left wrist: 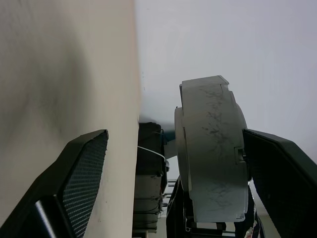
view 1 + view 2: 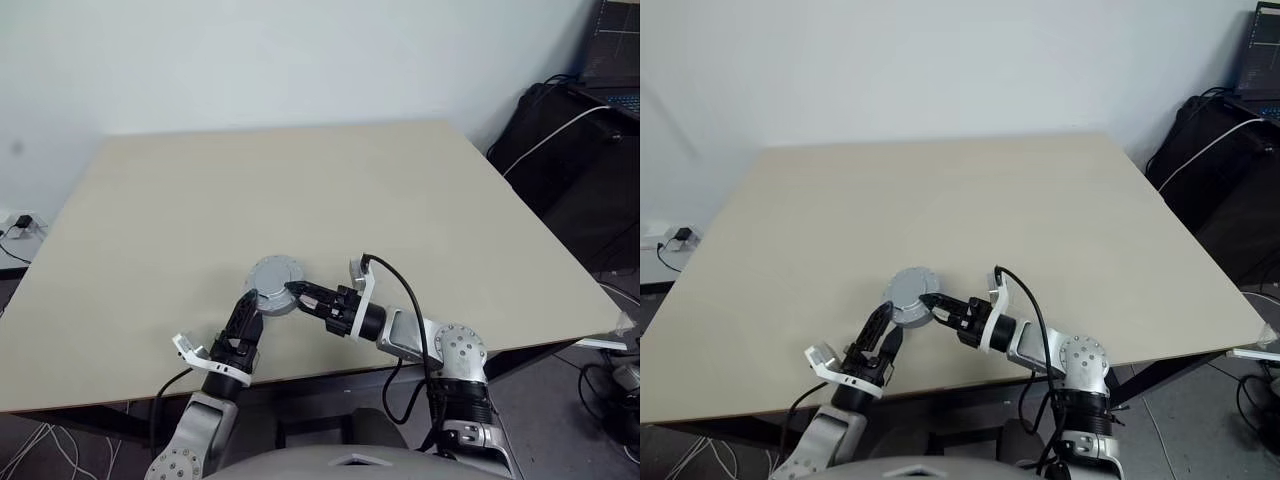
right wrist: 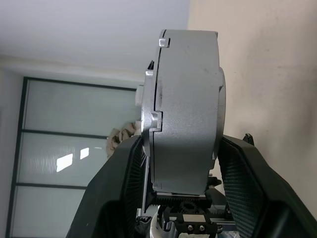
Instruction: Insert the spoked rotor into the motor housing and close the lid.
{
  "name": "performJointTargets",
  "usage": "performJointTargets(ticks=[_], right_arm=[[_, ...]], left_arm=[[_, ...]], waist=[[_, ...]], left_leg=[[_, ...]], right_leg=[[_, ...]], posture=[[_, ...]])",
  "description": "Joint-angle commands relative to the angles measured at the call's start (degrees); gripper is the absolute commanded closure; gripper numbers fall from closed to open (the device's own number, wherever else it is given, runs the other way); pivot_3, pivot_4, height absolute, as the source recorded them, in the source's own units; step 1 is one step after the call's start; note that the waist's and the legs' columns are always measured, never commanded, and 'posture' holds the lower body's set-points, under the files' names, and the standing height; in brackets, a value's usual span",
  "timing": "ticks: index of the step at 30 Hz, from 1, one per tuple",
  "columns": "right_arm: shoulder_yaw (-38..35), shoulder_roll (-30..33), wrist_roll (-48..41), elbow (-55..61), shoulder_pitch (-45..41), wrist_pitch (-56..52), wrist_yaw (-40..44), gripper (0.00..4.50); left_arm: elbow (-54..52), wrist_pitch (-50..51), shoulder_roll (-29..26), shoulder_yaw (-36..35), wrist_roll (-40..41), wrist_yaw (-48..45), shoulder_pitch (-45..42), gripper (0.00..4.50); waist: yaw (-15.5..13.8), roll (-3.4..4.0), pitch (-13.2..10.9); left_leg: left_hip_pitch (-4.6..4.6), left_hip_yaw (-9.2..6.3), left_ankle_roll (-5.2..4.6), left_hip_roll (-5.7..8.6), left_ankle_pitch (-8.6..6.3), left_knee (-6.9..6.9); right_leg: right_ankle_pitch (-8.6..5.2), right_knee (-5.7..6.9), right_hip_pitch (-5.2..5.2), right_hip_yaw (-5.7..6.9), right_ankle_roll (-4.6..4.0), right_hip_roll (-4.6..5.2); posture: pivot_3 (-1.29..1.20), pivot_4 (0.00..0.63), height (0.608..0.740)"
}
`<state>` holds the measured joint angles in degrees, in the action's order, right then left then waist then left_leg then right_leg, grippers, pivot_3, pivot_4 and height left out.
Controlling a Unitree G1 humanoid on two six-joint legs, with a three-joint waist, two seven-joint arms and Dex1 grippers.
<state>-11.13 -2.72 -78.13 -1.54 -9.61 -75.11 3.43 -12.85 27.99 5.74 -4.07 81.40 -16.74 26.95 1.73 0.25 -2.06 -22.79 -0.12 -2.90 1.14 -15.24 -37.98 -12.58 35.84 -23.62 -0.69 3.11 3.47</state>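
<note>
One motor housing point(image 2: 276, 284), lid point(image 3: 154, 106) seated, held clear of the counter point(image 2: 300, 180) near its front edge in the right tool point(image 2: 292, 291), jaws clamped across its thickness, seemingly for handover; left tool point(image 2: 246, 308) spread wide beside it, gripping nothing; counter otherwise unobstructed.

Over the beige desk point(image 2: 1040, 220), the right hand point(image 2: 930, 300) is gripping the edge of the grey lid point(image 2: 910, 292) closed on the motor housing, while the left hand point(image 2: 878, 335) is standing with its fingers spread just below it.
</note>
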Motion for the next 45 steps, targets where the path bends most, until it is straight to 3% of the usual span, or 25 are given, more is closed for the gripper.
performJointTargets(ticks=[1,16,23,32,39,45], right_arm=[[1.19,-1.03,-2.77,2.99,-0.70,0.35,0.75,2.44],[2.89,0.35,-2.34,2.97,0.40,0.52,0.73,2.44],[3.10,1.15,-0.97,1.94,0.19,1.42,1.32,2.44],[4.84,1.88,3.77,4.20,0.31,4.83,3.76,2.44],[4.72,2.82,4.44,4.90,0.38,5.43,5.07,0.10],[7.00,7.49,9.66,10.54,1.72,8.24,8.64,0.00]], left_arm=[[-1.58,-0.01,5.38,3.08,0.07,-1.65,-2.67,0.00],[-4.12,0.20,4.97,4.32,0.70,-1.73,-2.00,0.00],[-4.66,0.05,5.11,4.67,1.30,-1.05,-1.59,2.24],[-5.03,-0.67,5.20,5.00,1.53,-0.57,-1.44,2.30],[-5.40,-1.83,5.38,5.17,0.71,-0.04,-1.58,2.34],[-6.29,-5.03,5.49,3.39,-0.71,2.46,-3.48,2.35]], waist=[[0.00,0.00,0.00],[0.01,-0.01,0.01],[0.01,-0.01,0.03],[-0.01,-0.02,0.03],[-0.12,-0.04,0.06],[-0.25,-0.04,0.06]], left_leg=[[0.00,0.00,0.00,0.00,0.00,0.00],[0.01,0.01,-0.02,0.00,0.00,-0.08],[0.05,0.01,-0.02,0.00,0.01,-0.11],[0.05,0.01,-0.03,0.00,0.01,-0.14],[0.06,0.01,-0.04,0.03,0.00,-0.17],[0.05,0.01,-0.04,0.04,0.00,-0.18]], right_leg=[[0.00,0.00,0.00,0.00,0.00,0.00],[0.02,0.02,0.05,-0.02,0.02,-0.02],[0.03,0.03,0.09,-0.03,0.04,-0.03],[0.03,0.03,0.09,-0.03,0.05,-0.04],[0.05,0.03,0.10,-0.05,0.08,-0.03],[0.06,0.03,0.11,-0.05,0.08,-0.02]], posture=[[0.00,0.000,0.740],[0.00,0.000,0.740],[0.00,0.000,0.740],[0.00,0.000,0.740],[0.00,0.000,0.740],[0.00,0.000,0.740]])
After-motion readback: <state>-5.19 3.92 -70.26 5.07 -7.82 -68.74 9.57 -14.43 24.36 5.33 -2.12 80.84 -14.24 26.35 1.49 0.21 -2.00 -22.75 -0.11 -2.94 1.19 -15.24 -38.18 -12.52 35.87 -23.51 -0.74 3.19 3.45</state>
